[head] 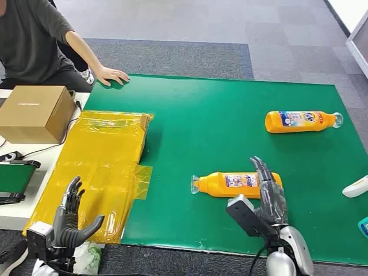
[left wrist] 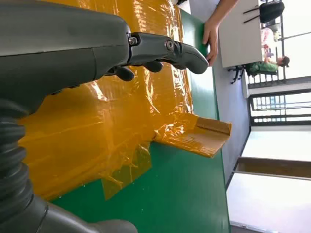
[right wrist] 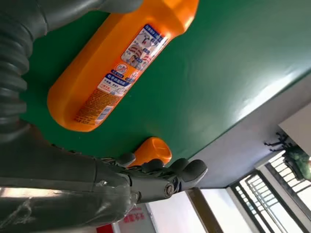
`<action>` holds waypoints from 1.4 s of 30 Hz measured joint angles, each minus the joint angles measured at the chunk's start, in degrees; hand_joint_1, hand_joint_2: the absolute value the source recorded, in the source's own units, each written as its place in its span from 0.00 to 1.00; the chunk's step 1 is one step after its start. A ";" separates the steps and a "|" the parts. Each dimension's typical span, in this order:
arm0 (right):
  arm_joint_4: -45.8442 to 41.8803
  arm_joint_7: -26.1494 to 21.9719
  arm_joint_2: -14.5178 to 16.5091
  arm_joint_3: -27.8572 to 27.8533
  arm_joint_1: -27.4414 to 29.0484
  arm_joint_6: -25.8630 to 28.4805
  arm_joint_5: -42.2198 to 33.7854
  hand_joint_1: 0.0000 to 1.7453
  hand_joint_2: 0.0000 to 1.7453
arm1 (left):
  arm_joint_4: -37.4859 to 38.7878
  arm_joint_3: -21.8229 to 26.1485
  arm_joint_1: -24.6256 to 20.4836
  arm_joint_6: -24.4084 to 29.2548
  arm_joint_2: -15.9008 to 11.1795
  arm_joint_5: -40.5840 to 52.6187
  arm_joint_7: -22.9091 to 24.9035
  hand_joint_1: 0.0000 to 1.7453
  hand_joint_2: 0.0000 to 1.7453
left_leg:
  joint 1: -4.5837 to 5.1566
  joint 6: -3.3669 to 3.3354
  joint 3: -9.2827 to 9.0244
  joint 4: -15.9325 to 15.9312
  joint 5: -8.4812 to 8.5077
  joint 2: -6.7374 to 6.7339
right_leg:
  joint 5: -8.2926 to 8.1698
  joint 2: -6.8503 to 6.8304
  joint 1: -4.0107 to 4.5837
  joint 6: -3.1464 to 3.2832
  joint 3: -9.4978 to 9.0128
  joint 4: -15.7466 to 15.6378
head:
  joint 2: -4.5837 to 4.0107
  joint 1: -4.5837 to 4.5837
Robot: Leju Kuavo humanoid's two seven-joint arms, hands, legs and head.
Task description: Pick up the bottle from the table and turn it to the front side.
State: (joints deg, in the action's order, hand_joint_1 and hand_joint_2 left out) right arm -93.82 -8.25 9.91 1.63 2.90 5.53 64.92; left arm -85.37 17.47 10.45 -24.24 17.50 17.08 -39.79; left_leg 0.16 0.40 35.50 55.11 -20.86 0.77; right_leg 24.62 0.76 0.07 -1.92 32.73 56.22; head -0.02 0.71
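Two orange bottles lie on their sides on the green mat (head: 208, 126). The near bottle (head: 232, 184) (right wrist: 121, 63) has its clear cap to the left and shows a small printed label. My right hand (head: 271, 192) (right wrist: 161, 177) is at its base end, fingers spread. In the right wrist view the bottle lies on the mat below and beyond the open hand, not gripped. The far bottle (head: 301, 121) (right wrist: 152, 150) lies at the right back with its cap to the right. My left hand (head: 71, 215) (left wrist: 110, 48) hovers open over the yellow plastic sheet (head: 104, 161) (left wrist: 110, 131), holding nothing.
A cardboard box (head: 37, 112) stands at the left on a white table. A person sits at the back left with a hand (head: 112, 75) (left wrist: 211, 39) on the mat's corner. A white object (head: 356, 187) and a teal one (head: 363, 227) lie at the right edge.
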 joint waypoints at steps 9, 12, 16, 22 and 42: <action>14.67 3.60 -4.16 1.30 -10.45 -1.31 4.95 0.00 1.00 | 4.01 -0.87 -2.61 2.13 -1.23 -2.23 -0.07 0.00 1.00 | 0.00 0.01 0.00 0.00 0.08 0.00 | -0.07 0.00 0.00 0.00 -0.03 0.01 | 0.01 0.00; 17.52 3.67 -4.88 1.65 -12.01 -1.31 5.00 0.00 1.00 | 4.85 -1.20 -2.96 2.22 -1.59 -2.32 -0.07 0.00 1.00 | 0.00 0.02 0.01 0.00 0.06 0.00 | -0.05 0.00 0.00 0.02 -0.01 0.01 | 0.01 0.00; 19.35 4.03 -5.37 1.92 -12.98 -1.59 5.38 0.00 1.00 | 5.52 -1.45 -3.17 2.23 -1.85 -2.46 -0.08 0.00 1.00 | 0.00 0.04 0.03 0.00 0.04 0.00 | -0.01 0.00 0.00 0.04 0.00 0.01 | 0.01 0.00; 28.28 8.31 -7.18 3.74 -18.24 -4.96 12.86 0.00 1.00 | 6.71 -2.56 -3.88 3.53 -2.85 -4.46 -0.08 0.00 1.00 | -0.01 0.05 0.02 0.00 0.05 0.00 | -0.02 0.00 0.01 0.05 0.01 0.01 | 0.02 0.00; 52.86 1.21 -12.34 10.57 -33.57 -8.24 12.26 1.00 1.00 | 9.53 -6.10 -5.23 6.92 -7.21 -9.38 -0.08 0.00 1.00 | -0.03 -0.07 -0.79 0.00 0.08 -0.01 | -0.11 0.00 0.02 -0.03 -0.57 -0.04 | 0.01 -0.01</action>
State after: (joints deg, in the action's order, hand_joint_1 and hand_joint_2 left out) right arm -40.96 -7.04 -2.44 12.20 -30.67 -2.71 77.18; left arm -75.83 11.37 5.22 -17.32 10.28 7.70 -39.87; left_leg 0.14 0.33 34.71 55.11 -20.78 0.76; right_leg 24.51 0.77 0.09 -1.95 32.16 56.18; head -0.01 0.70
